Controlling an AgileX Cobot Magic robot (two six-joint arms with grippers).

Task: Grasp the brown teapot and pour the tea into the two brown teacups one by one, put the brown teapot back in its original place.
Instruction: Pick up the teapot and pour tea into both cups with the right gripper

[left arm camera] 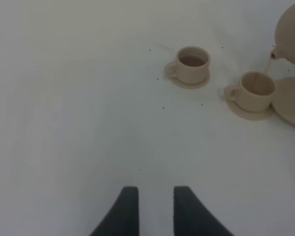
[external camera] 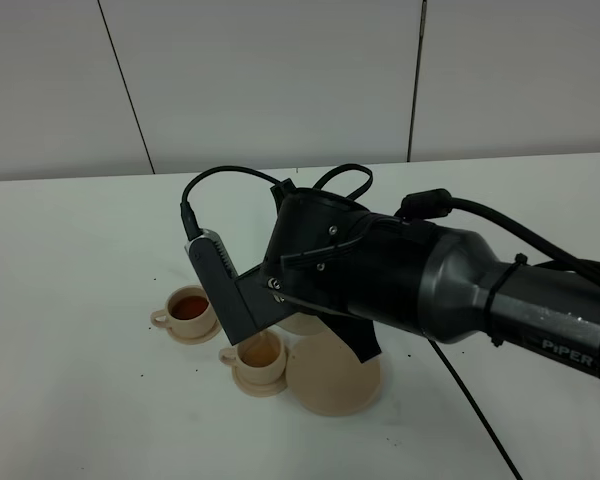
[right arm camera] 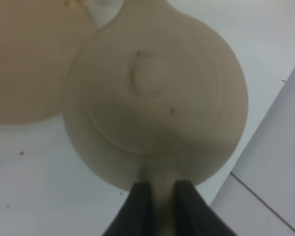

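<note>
My right gripper [right arm camera: 162, 196] is shut on the loop handle of the brown teapot [right arm camera: 157, 93], seen lid-on from above. In the high view my right arm hides nearly all of the teapot [external camera: 302, 323]. In the left wrist view the teapot [left arm camera: 291, 32] hangs tilted with its spout just above the nearer teacup [left arm camera: 255, 90]. That teacup [external camera: 261, 352] holds tea on its small saucer. The other teacup [external camera: 189, 307] holds red-brown tea. The wide round saucer [external camera: 335, 378] lies bare beside the nearer cup. My left gripper [left arm camera: 152, 211] is open and empty, low over the table, well apart from the cups.
All stands on a white table [external camera: 70, 400] with a pale panelled wall behind. A black cable [external camera: 475, 405] trails from my right arm across the table at the right. Small dark specks dot the table around the cups.
</note>
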